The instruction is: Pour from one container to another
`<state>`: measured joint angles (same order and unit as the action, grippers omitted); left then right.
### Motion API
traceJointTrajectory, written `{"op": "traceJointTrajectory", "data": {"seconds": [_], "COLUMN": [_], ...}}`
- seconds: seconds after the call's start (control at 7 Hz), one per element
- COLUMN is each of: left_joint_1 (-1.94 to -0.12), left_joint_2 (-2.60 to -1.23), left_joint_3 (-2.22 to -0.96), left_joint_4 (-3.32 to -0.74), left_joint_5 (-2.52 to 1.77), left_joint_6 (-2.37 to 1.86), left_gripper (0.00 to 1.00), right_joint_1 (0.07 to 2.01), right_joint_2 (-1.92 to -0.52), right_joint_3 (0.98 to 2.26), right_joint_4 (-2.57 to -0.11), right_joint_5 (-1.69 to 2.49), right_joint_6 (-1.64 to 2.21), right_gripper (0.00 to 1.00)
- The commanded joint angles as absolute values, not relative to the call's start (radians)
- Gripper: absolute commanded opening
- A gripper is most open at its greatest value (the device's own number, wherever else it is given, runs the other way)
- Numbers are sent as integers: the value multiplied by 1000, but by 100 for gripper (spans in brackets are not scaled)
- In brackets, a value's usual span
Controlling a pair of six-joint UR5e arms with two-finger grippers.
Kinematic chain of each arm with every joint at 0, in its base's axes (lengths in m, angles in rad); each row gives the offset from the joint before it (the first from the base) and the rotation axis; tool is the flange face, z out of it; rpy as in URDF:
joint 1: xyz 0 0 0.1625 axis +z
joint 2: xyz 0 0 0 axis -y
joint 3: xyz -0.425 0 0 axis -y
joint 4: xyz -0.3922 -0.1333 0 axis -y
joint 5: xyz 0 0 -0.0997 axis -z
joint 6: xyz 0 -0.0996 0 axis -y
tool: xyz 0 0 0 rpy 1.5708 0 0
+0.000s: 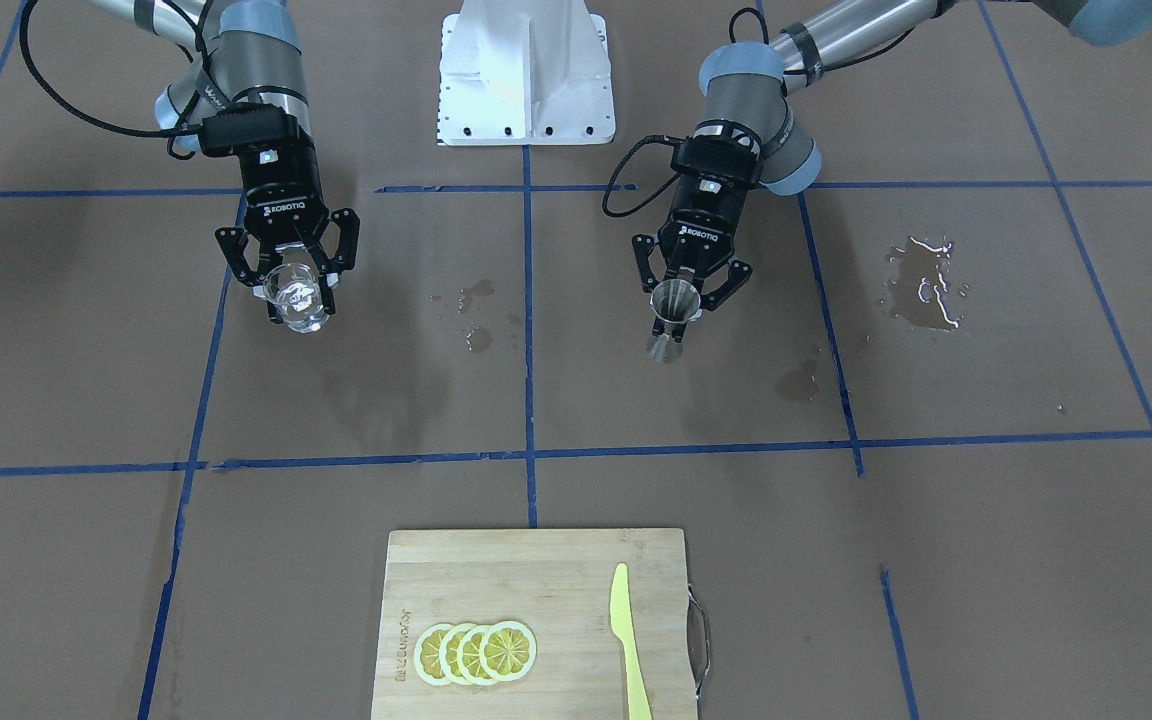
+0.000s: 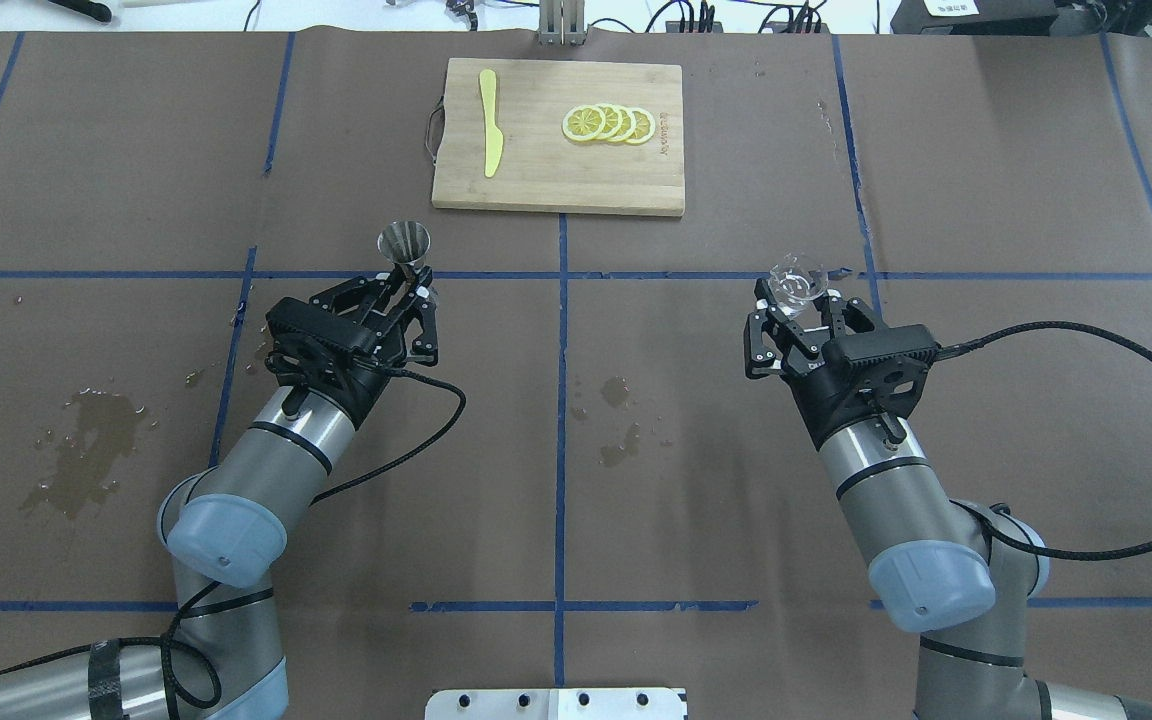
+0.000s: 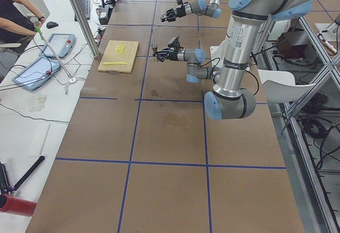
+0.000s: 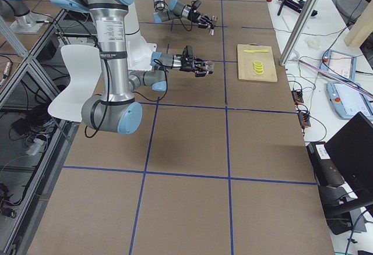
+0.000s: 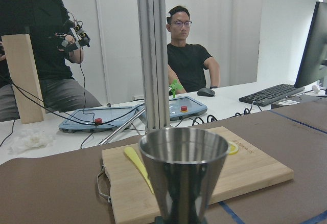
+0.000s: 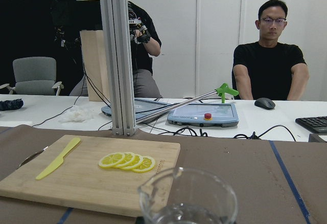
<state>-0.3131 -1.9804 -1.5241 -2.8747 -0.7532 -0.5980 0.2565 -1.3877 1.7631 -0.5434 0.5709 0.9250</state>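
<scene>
My left gripper (image 2: 406, 287) is shut on the narrow waist of the silver metal jigger (image 2: 404, 243) and holds it upright above the table; the front view shows that jigger (image 1: 674, 308) with the left gripper (image 1: 683, 296). Its open upper cone fills the bottom of the left wrist view (image 5: 184, 170). My right gripper (image 2: 804, 300) is shut on the small clear glass cup (image 2: 798, 280), also lifted off the table, and the front view shows the cup (image 1: 298, 296). The cup's rim (image 6: 188, 196) sits low in the right wrist view. The two containers are far apart.
A wooden cutting board (image 2: 556, 180) at the far side carries lemon slices (image 2: 608, 124) and a yellow plastic knife (image 2: 489, 135). Wet spills lie at the table's middle (image 2: 616, 420) and at the left (image 2: 81, 445). Two operators sit beyond the table.
</scene>
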Motion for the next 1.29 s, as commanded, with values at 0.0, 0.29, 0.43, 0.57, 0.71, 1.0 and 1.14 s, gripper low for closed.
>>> {"op": "traceJointTrajectory", "data": {"seconds": [0.0,0.29,0.43,0.57,0.71,1.0,1.14], "left_joint_1": [-316,-311,-311,-310,-310,-308,-308], "left_joint_2": [-1999,-2065,-2060,-2060,-2059,-2074,-2078], "left_joint_3": [-1519,-1442,-1436,-1434,-1436,-1459,-1460], "left_joint_4": [-2873,-2872,-2873,-2875,-2879,-2885,-2887], "left_joint_5": [-770,-769,-762,-767,-782,-946,-946], "left_joint_6": [-591,-589,-586,-586,-586,-580,-551], "left_gripper": [0,0,0,0,0,0,0], "right_joint_1": [259,265,267,268,271,276,276], "right_joint_2": [-1356,-1260,-1237,-1230,-1214,-1166,-1155], "right_joint_3": [1799,1802,1802,1804,1804,1828,1876], "right_joint_4": [-581,-682,-711,-712,-744,-845,-933], "right_joint_5": [592,594,601,620,623,643,649], "right_joint_6": [911,911,910,910,910,910,907], "right_gripper": [0,0,0,0,0,0,0]}}
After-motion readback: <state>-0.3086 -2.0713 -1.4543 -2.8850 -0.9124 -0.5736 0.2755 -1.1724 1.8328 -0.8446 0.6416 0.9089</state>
